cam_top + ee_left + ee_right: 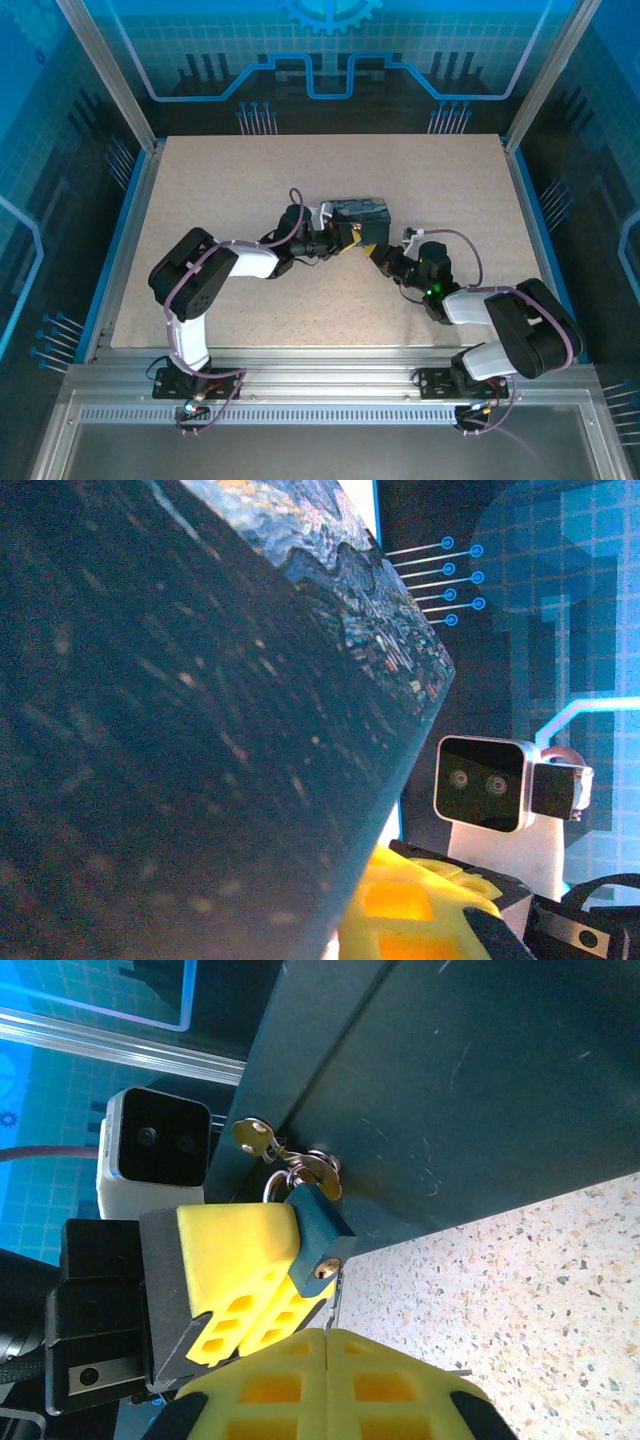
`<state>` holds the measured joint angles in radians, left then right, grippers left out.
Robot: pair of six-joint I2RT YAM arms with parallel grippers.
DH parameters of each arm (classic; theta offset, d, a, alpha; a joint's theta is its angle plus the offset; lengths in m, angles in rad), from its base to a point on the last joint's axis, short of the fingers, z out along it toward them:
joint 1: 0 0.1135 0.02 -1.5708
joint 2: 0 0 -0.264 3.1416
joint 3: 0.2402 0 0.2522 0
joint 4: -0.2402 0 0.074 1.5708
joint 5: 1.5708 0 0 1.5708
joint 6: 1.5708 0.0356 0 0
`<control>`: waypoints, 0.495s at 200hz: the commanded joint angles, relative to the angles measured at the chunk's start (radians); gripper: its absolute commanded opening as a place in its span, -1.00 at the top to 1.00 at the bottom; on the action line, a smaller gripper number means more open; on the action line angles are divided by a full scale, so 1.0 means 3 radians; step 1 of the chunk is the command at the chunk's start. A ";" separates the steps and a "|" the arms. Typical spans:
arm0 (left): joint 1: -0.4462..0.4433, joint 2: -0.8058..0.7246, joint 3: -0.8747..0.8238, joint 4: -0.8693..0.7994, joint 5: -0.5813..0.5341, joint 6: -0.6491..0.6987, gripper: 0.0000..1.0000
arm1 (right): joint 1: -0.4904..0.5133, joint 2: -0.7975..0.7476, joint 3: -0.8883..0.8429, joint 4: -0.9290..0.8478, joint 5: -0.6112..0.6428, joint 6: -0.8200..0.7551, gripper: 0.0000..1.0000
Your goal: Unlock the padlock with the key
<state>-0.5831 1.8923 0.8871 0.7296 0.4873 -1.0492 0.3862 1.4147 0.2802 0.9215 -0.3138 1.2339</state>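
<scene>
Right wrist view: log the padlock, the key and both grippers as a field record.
padlock: dark blue body, hanging against the side of the dark box; its keyhole is empty
key: silvery, at the tips of the right gripper, not in the keyhole
left gripper: yellow fingers shut on the padlock body
right gripper: shut, holding the key, just below the padlock
table: speckled, under the box
</scene>
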 commanded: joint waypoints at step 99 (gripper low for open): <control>0.0018 0.0079 -0.0041 0.0381 0.0157 -0.0150 0.98 | 0.0041 0.0026 0.0003 0.0201 0.0054 0.0005 1.00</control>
<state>-0.5831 1.9007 0.8837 0.7586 0.4885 -1.0752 0.3874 1.3968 0.2672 0.9298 -0.3099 1.2346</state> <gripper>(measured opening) 0.093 0.061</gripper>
